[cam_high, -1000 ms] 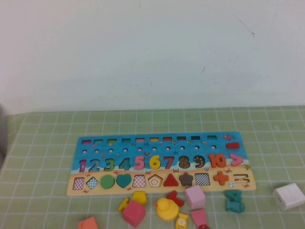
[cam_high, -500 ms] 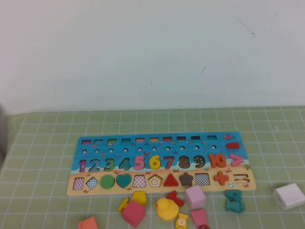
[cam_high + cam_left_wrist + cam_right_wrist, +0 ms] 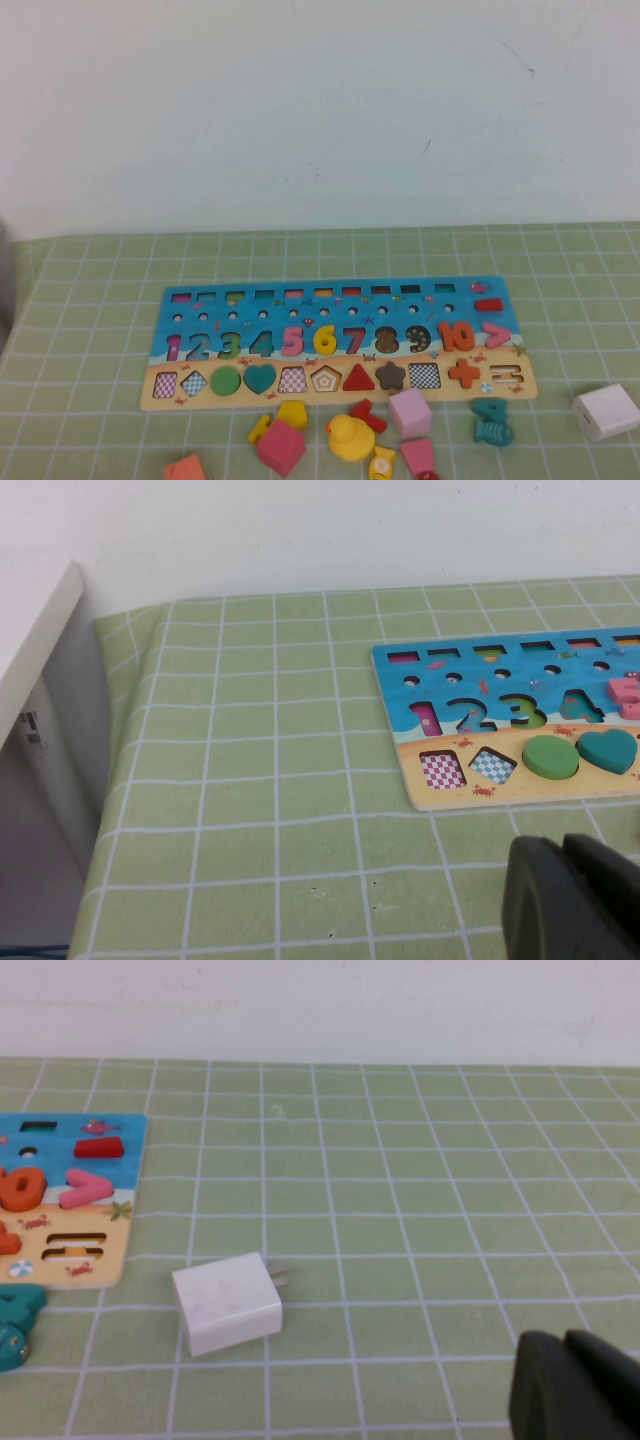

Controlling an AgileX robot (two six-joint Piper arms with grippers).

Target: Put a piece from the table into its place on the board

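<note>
The blue board (image 3: 340, 300) lies on the green gridded table (image 3: 90, 300). The yellow "6" (image 3: 325, 340) sits in its slot in the numeral row, between the pink 5 and the 7. Neither gripper shows in the high view. My left gripper (image 3: 562, 845) is shut and empty, well above the cloth, near the board's left end (image 3: 400, 680). My right gripper (image 3: 565, 1340) is shut and empty over the cloth to the right of the board's right end (image 3: 120, 1230).
Loose pieces lie in front of the board: a yellow duck (image 3: 349, 437), pink blocks (image 3: 409, 412), a yellow piece (image 3: 292, 413) and a teal fish (image 3: 492, 421). A white charger block (image 3: 606, 411) lies at the right, also in the right wrist view (image 3: 228, 1303). A white panel (image 3: 30, 660) stands off the table's left edge.
</note>
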